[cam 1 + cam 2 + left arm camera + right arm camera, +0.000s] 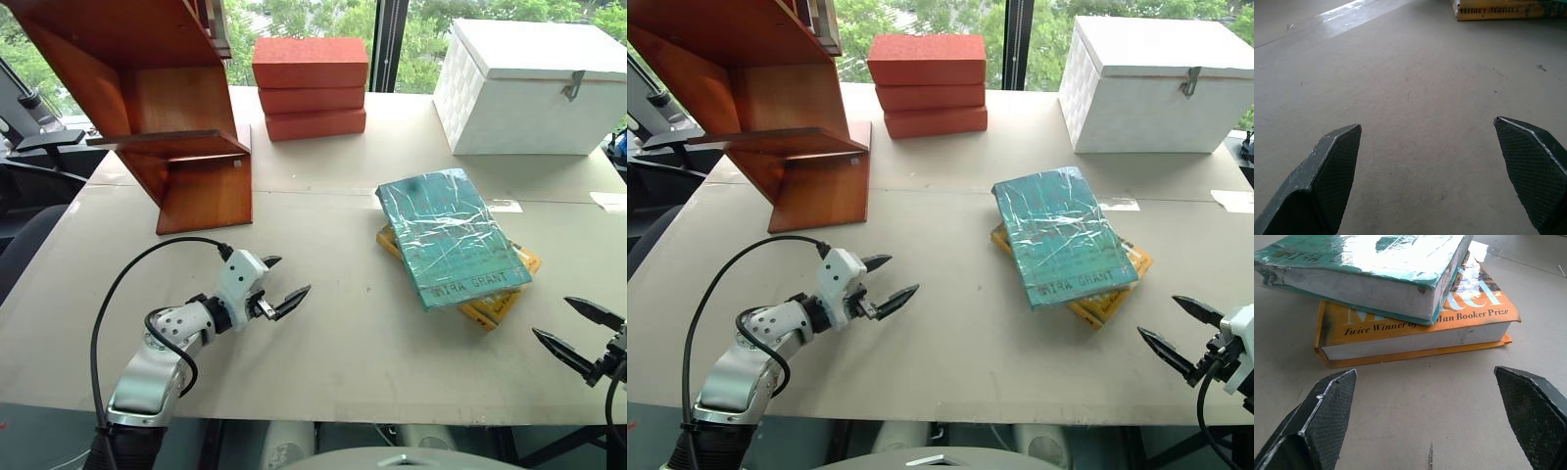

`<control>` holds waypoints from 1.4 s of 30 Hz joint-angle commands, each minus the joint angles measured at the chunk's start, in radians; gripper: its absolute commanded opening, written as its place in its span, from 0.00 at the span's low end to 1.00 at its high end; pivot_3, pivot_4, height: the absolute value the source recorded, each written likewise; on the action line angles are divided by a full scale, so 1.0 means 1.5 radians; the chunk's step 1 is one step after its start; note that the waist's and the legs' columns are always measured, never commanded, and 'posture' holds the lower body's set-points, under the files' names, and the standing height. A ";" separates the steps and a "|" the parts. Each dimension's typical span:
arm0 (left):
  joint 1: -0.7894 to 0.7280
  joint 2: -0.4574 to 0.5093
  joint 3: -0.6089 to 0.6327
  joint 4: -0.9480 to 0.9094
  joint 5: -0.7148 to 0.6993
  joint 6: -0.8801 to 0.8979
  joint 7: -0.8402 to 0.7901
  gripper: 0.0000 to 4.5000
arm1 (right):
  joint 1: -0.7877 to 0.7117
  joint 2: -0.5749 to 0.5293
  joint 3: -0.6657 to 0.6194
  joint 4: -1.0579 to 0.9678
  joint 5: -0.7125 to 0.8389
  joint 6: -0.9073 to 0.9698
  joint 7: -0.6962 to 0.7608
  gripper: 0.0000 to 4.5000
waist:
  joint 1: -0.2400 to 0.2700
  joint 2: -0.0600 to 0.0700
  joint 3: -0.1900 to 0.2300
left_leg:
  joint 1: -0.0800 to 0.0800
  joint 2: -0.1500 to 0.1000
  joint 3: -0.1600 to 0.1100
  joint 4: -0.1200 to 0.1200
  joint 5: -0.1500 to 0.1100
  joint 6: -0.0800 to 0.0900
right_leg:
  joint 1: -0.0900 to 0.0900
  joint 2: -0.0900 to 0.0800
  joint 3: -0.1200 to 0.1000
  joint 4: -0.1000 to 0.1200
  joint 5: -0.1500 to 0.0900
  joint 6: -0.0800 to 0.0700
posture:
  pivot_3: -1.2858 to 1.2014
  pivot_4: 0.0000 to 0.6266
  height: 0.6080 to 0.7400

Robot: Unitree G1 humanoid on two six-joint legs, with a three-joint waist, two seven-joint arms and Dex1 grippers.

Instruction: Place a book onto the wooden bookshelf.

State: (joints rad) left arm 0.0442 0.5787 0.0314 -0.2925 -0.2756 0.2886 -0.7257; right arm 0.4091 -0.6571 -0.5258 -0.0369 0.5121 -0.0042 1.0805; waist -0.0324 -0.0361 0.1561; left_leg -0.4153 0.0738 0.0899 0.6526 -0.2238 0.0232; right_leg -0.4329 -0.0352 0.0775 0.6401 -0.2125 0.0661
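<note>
The beige table (323,352) carries the wooden bookshelf (147,108) at its far left, a white box (534,88) at far right and stacked red-orange bricks (309,88) between them; nearer, right of centre, the teal Mira Grant book (451,238) lies flat on a yellow-orange Hilary Mantel book (1415,335). The left gripper (279,286) hovers over bare table with jaws wide and empty; the right gripper (1179,333), just beside the books, is likewise spread wide, holding nothing.

Before me: three red-orange bricks (310,88) stacked at the table's (343,352) far edge, a white box (534,88) shut beside them, a yellow-orange book (1415,333) lying flat.
</note>
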 commanded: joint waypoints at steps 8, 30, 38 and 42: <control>-0.008 0.004 0.016 -0.007 -0.013 -0.019 -0.017 0.99 | -0.006 -0.006 -0.009 0.029 -0.009 -0.040 0.009 1.00 | 0.000 0.000 0.000 | 0.000 0.000 0.000 0.000 0.000 0.000 | 0.000 0.000 0.000 0.000 0.000 0.000 | 0.52 0.24 0.85; -0.104 0.031 0.021 0.026 -0.063 0.002 -0.095 0.99 | -0.151 -0.005 -0.031 0.110 -0.033 0.019 -0.173 1.00 | -0.001 0.001 0.000 | 0.000 0.000 -0.001 0.001 0.000 0.000 | 0.001 0.000 -0.001 0.000 0.000 0.000 | 0.52 0.24 0.85; -0.244 0.129 0.004 0.060 -0.147 0.065 -0.280 1.00 | -0.343 -0.029 0.035 0.253 -0.103 0.097 -0.288 0.94 | -0.006 0.002 0.000 | 0.000 0.000 -0.001 0.001 0.000 0.000 | 0.001 0.001 -0.001 0.000 0.001 -0.001 | 0.52 0.24 0.85; -0.283 0.171 -0.001 0.058 -0.180 0.077 -0.375 1.00 | -0.428 -0.032 0.065 0.350 -0.134 0.072 -0.299 0.65 | -0.007 0.002 0.001 | 0.000 0.000 -0.002 0.000 0.000 0.000 | 0.001 0.001 -0.001 0.000 0.000 -0.001 | 0.52 0.24 0.85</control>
State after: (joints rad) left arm -0.3658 0.8195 0.0248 -0.1824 -0.5132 0.4029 -1.2422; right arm -0.2232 -0.6885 -0.4238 0.4722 0.3201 0.1335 0.6413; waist -0.0423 -0.0330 0.1569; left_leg -0.4159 0.0732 0.0874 0.6527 -0.2234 0.0236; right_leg -0.4314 -0.0330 0.0763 0.6405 -0.2121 0.0653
